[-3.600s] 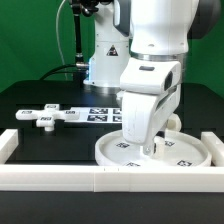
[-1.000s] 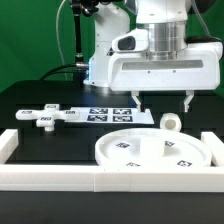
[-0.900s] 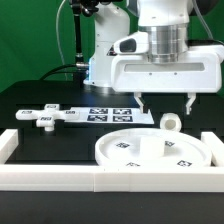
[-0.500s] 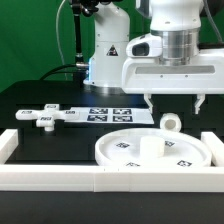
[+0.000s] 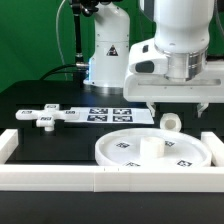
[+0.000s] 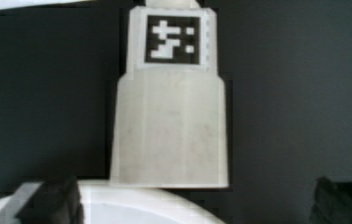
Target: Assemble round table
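Round disc (image 5: 105, 150), large and rimmed, lies flat in the lower centre of the exterior view. Its near rim is just behind the long white border rail (image 5: 60, 178) that runs along the bottom of the frame. A short white stub (image 5: 151, 144) stands upright at the disc's middle; I cannot tell whether it is a loose part or belongs to the disc. Just behind the disc, right of centre, sits a small cylindrical piece (image 5: 171, 123), white and apart from the stub. The cross-shaped base piece (image 5: 44, 117) lies on the black table (image 5: 30, 98) at the left middle of the frame, well apart from the disc. The marker board (image 5: 108, 113) lies flat at the centre, between the base piece and the small cylindrical piece.

The gripper (image 5: 178, 107) hangs in the right half of the frame, above the small cylindrical piece. Its jaws are spread wide, gripping nothing and touching nothing.

In the wrist view the two dark fingertips (image 6: 41, 200) stand far apart, with a curved white edge (image 6: 128, 205) between them. Beyond it lies a long white piece (image 6: 169, 120) with a single tag at its far end; what it is I cannot tell.
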`<state>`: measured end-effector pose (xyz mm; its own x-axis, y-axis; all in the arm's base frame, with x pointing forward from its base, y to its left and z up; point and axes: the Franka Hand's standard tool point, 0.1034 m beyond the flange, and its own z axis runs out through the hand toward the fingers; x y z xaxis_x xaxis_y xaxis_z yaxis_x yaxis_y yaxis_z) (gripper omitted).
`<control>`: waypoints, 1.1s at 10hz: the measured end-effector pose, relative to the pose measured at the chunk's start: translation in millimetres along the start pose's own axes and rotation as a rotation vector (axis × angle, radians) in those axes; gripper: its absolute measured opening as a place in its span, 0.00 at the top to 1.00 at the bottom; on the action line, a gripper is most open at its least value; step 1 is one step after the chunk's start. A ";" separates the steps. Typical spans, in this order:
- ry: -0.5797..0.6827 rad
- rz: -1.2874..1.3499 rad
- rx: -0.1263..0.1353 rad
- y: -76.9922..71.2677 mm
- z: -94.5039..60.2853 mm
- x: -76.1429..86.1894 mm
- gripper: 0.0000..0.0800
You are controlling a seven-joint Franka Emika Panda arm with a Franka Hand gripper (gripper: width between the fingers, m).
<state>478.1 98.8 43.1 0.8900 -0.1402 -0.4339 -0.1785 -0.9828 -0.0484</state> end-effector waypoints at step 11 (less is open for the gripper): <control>-0.555 -0.017 -0.039 10.8 32.1 -1.1 0.19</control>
<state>461.8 92.3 14.2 0.5363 -0.0503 -0.8425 -0.1406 -0.9896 -0.0305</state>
